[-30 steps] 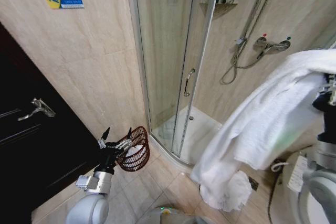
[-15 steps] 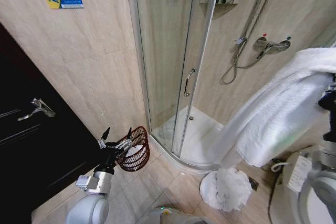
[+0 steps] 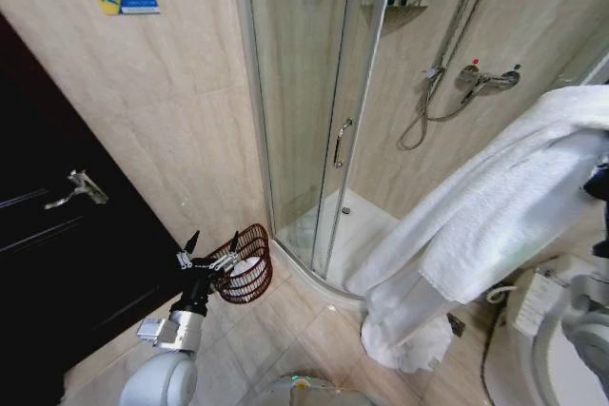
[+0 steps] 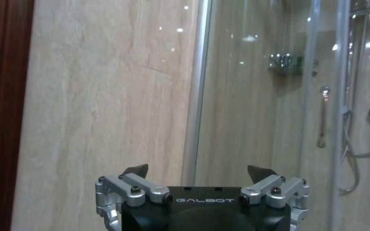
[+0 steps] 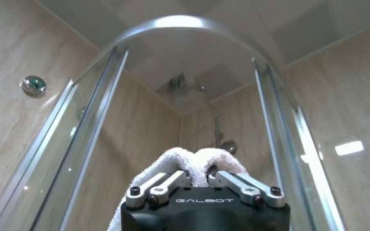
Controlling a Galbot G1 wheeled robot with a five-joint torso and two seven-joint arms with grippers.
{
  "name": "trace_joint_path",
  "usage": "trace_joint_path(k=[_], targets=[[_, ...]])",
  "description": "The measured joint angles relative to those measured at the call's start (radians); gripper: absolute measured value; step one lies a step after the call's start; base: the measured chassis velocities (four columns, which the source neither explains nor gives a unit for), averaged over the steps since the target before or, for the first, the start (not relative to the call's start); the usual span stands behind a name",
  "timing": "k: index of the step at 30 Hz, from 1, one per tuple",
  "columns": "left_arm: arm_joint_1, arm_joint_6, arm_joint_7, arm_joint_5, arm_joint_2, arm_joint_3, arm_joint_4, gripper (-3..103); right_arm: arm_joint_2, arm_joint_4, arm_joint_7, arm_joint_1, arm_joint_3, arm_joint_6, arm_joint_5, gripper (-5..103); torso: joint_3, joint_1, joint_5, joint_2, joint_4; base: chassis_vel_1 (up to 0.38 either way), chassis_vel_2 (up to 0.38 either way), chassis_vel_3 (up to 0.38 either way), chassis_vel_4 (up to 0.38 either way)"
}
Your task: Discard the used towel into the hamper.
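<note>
towel [image 3: 495, 206], white and thick, hangs from high at the right of the head view down in a long diagonal drape, its lower end bunched on the tiled floor [image 3: 295, 316] in front of the shower cabin [image 3: 314, 121]. right gripper [image 5: 198, 177], seen in the right wrist view, points upward toward the ceiling with its fingers closed narrow on a fold of the towel that bulges between and above the tips. right arm is raised at the right edge of the head view, mostly cut off by the picture's edge. left gripper [image 3: 211, 252] is held low at the lower left of the head view, forearm rising from the robot's body, fingers spread wide and empty; the left wrist view shows the two fingertips well apart against the beige wall. hamper [image 3: 245, 265], a dark red-brown slatted basket, stands on the floor against the wall, just beside the shower cabin's corner and just behind the left gripper, well apart from the towel. dark door [image 3: 57, 235] with a lever handle stands at the left.
</note>
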Motion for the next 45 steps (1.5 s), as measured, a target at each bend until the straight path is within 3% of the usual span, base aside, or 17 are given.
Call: trace_joint_path(k=[3, 4, 6, 8, 10, 12, 16, 19, 21, 45], targets=[[0.0, 0.0, 0.0, 0.0, 0.0, 0.0, 0.0, 100, 0.0, 0.0, 0.0, 0.0, 0.0, 0.0, 0.0, 8, 0.0, 0.0, -0.0007, 0.0, -0.0002, 0.241, -0.266, -0.236, 0.231], [0.0, 0.0, 0.0, 0.0, 0.0, 0.0, 0.0, 100, 0.0, 0.0, 0.0, 0.0, 0.0, 0.001, 0.0, 8, 0.0, 0.0, 0.0012, 0.0, -0.0003, 0.255, -0.275, -0.262, 0.231], [0.0, 0.0, 0.0, 0.0, 0.0, 0.0, 0.0, 100, -0.002, 0.001, -0.001, 0.001, -0.002, 0.001, 0.0, 8, 0.0, 0.0, -0.0016, 0.0, 0.0, 0.273, -0.291, -0.266, 0.286], [0.0, 0.0, 0.0, 0.0, 0.0, 0.0, 0.0, 100, -0.002, 0.001, -0.001, 0.003, -0.009, 0.001, 0.0, 8, 0.0, 0.0, 0.0007, 0.0, 0.0002, 0.301, -0.306, -0.264, 0.293], [0.0, 0.0, 0.0, 0.0, 0.0, 0.0, 0.0, 100, -0.001, 0.001, -0.001, 0.004, -0.013, 0.001, -0.001, 8, 0.0, 0.0, 0.0009, 0.0, -0.0002, 0.27, -0.301, -0.263, 0.281], [0.0, 0.0, 0.0, 0.0, 0.0, 0.0, 0.0, 100, 0.0, 0.002, -0.001, 0.004, -0.016, 0.002, -0.002, 8, -0.001, -0.001, -0.0013, 0.001, -0.0003, 0.239, -0.272, -0.23, 0.247], [0.001, 0.0, 0.0, 0.0, 0.0, 0.0, 0.0, 100, 0.006, 0.005, -0.005, 0.004, -0.028, 0.002, -0.006, 8, 0.0, -0.001, 0.0008, 0.001, -0.0004, 0.113, -0.068, -0.156, 0.154], [0.0, 0.0, 0.0, 0.0, 0.0, 0.0, 0.0, 100, 0.011, 0.01, -0.009, 0.002, -0.034, 0.003, -0.009, 8, 0.0, -0.001, -0.001, 0.001, -0.0002, 0.0, 0.0, 0.0, 0.0], [0.0, 0.0, 0.0, 0.0, 0.0, 0.0, 0.0, 100, 0.015, 0.011, -0.013, -0.001, -0.039, 0.003, -0.011, 8, 0.0, 0.001, 0.0004, 0.0, 0.0004, -0.038, 0.063, 0.064, -0.044], [0.0, 0.0, 0.0, 0.0, 0.0, 0.0, 0.0, 100, -0.008, 0.015, -0.026, 0.024, -0.035, 0.003, 0.015, 8, 0.0, 0.0, -0.0001, 0.0, -0.0001, 0.043, 0.062, 0.063, 0.039]])
